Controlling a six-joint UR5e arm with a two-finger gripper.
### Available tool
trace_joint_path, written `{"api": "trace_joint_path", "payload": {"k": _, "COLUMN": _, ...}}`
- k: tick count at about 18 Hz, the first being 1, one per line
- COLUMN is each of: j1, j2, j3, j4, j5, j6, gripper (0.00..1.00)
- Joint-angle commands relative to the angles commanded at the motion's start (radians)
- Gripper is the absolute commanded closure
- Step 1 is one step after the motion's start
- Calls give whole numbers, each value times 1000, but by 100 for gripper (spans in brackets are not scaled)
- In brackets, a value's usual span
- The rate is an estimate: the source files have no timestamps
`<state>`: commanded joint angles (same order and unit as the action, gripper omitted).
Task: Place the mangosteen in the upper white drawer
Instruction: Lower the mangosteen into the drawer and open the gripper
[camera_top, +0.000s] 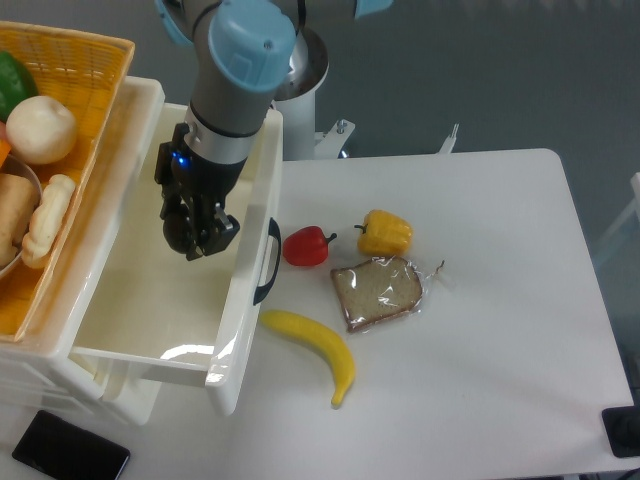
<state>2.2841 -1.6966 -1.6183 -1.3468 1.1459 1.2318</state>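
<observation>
Four foods (306, 246) lie beside the upper white drawer (150, 300); end effector (192, 238) inside pinches the mangosteen (180, 236).

We see the gripper (197, 228) in matt black, with a glossy dark round mangosteen (178, 232) between its fingers. Below and around it, the upper white drawer (150, 290) is glossy white plastic; dark handle (268, 262) to the right. Left of it, an orange woven basket (70, 130). Further right: shiny red pepper (306, 246), glossy yellow pepper (385, 233), bread in clear crinkled plastic (380, 291), smooth banana (315, 350) on a matt white table (480, 370).
</observation>
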Motion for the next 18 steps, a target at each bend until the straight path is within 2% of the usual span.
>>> {"api": "trace_joint_path", "payload": {"k": 6, "j1": -14, "j2": -31, "j3": 3, "j4": 5, "j5": 0, "j6": 0, "gripper": 56}}
{"api": "trace_joint_path", "payload": {"k": 9, "j1": -21, "j2": -31, "j3": 3, "j4": 5, "j5": 0, "j6": 23, "gripper": 53}}
{"api": "trace_joint_path", "payload": {"k": 12, "j1": -28, "j2": -37, "j3": 3, "j4": 6, "j5": 0, "j6": 32, "gripper": 44}}
{"api": "trace_joint_path", "payload": {"k": 13, "j1": -28, "j2": -37, "j3": 3, "j4": 6, "j5": 0, "j6": 32, "gripper": 40}}
{"api": "trace_joint_path", "payload": {"k": 14, "j1": -29, "j2": -37, "j3": 3, "j4": 8, "j5": 0, "j6": 32, "gripper": 24}}
{"api": "trace_joint_path", "payload": {"k": 15, "j1": -29, "j2": -38, "j3": 5, "j4": 8, "j5": 0, "j6": 31, "gripper": 16}}
{"api": "trace_joint_path", "payload": {"k": 18, "j1": -29, "j2": -40, "j3": 11, "j4": 8, "j5": 0, "j6": 31, "gripper": 4}}
